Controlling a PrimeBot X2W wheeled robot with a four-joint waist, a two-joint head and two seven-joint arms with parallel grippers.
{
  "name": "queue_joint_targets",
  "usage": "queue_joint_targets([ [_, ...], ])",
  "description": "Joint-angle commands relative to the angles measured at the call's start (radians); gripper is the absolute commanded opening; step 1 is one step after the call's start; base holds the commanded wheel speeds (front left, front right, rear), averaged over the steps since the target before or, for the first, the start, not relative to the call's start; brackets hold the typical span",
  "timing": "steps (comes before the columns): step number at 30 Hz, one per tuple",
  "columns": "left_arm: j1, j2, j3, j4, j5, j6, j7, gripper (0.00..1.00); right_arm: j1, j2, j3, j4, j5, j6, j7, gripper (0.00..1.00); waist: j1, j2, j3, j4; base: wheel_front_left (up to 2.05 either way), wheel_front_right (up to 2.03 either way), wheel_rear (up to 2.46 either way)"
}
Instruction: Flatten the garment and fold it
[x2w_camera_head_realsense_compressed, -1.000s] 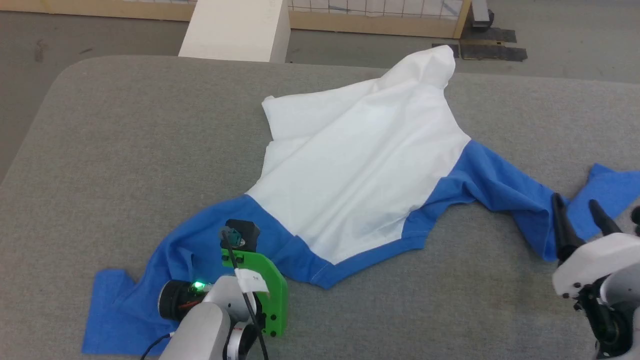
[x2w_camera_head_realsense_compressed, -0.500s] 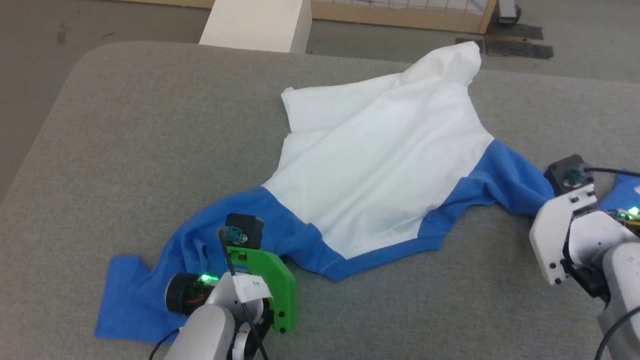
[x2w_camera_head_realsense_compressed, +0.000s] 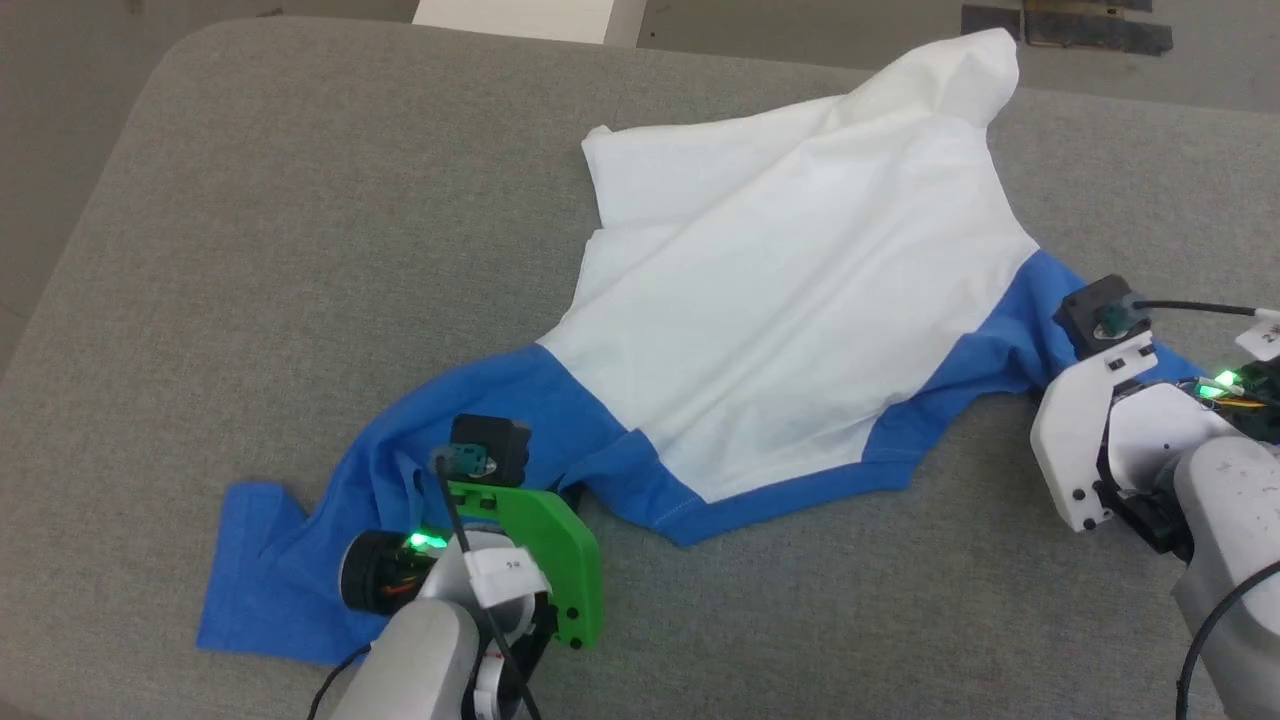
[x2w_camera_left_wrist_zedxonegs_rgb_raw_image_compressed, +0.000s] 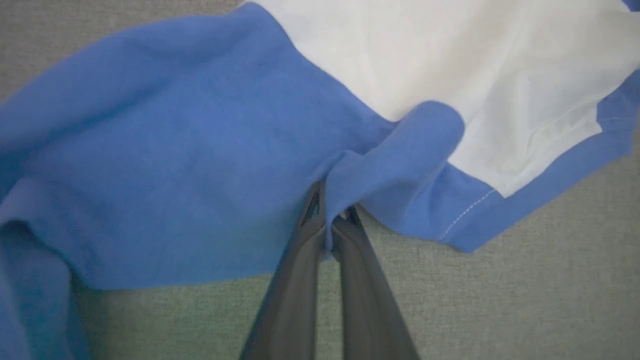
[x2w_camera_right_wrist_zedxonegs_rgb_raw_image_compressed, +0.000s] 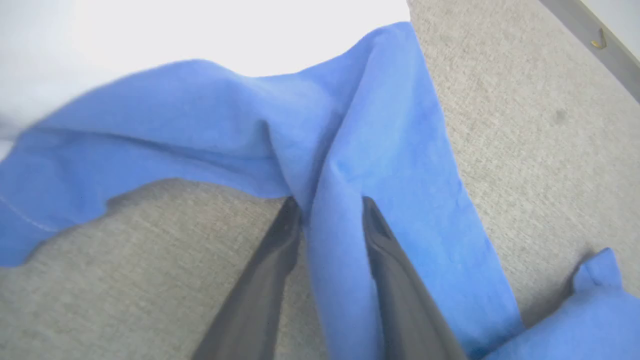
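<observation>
The garment (x2w_camera_head_realsense_compressed: 790, 300) lies spread on the table, white in the middle, with crumpled blue sections at the near left and the right. My left arm's green wrist plate (x2w_camera_head_realsense_compressed: 545, 545) sits over the left blue part. In the left wrist view my left gripper (x2w_camera_left_wrist_zedxonegs_rgb_raw_image_compressed: 330, 220) is shut on a raised blue fold (x2w_camera_left_wrist_zedxonegs_rgb_raw_image_compressed: 395, 145) of the garment. My right arm's white wrist (x2w_camera_head_realsense_compressed: 1085, 440) hangs over the right blue sleeve. In the right wrist view my right gripper (x2w_camera_right_wrist_zedxonegs_rgb_raw_image_compressed: 332, 205) is open, its fingers (x2w_camera_right_wrist_zedxonegs_rgb_raw_image_compressed: 287, 225) astride a ridge of blue cloth (x2w_camera_right_wrist_zedxonegs_rgb_raw_image_compressed: 385, 150).
The grey padded table (x2w_camera_head_realsense_compressed: 300, 250) has a rounded far-left corner, with floor beyond it. A white box (x2w_camera_head_realsense_compressed: 520, 10) stands past the table's far edge. Dark patches (x2w_camera_head_realsense_compressed: 1085, 25) mark the floor at the top right. A blue sleeve end (x2w_camera_right_wrist_zedxonegs_rgb_raw_image_compressed: 595, 300) lies right of my right gripper.
The head camera has tilted down. My right arm swung from beside the blue sleeve to over it, fingers now pointing down at the cloth. The left arm holds its place.
</observation>
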Motion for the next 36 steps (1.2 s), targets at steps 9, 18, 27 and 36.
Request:
queue_joint_targets([
  [9, -0.062, 0.027, 0.095, -0.053, -0.060, -0.009, -0.096, 0.00, -0.034, -0.021, -0.096, -0.088, 0.234, -0.002, 0.031, 0.00, 0.0000, 0.0000, -0.112, -0.040, 0.00, 0.00, 0.00],
  [18, -0.378, 0.123, 0.205, -0.020, -0.088, -0.050, -0.087, 0.00, -0.217, -0.009, -0.230, -0.204, 0.395, -0.002, 0.250, 0.00, 0.0000, 0.0000, -0.087, -0.098, 0.00, 0.00, 0.00],
  [27, -0.857, 0.195, 0.234, 0.207, -0.008, -0.042, -0.124, 0.00, -0.645, 0.099, -0.215, -0.080, 0.313, -0.002, 0.234, 0.00, 0.0000, 0.0000, 0.078, -0.185, 0.00, 0.00, 0.00],
  [36, -1.206, 0.240, 0.223, 0.339, 0.104, 0.000, -0.287, 0.00, -1.010, 0.212, -0.251, 0.116, 0.180, -0.002, -0.004, 0.00, 0.0000, 0.0000, 0.205, -0.252, 0.00, 0.00, 0.00],
])
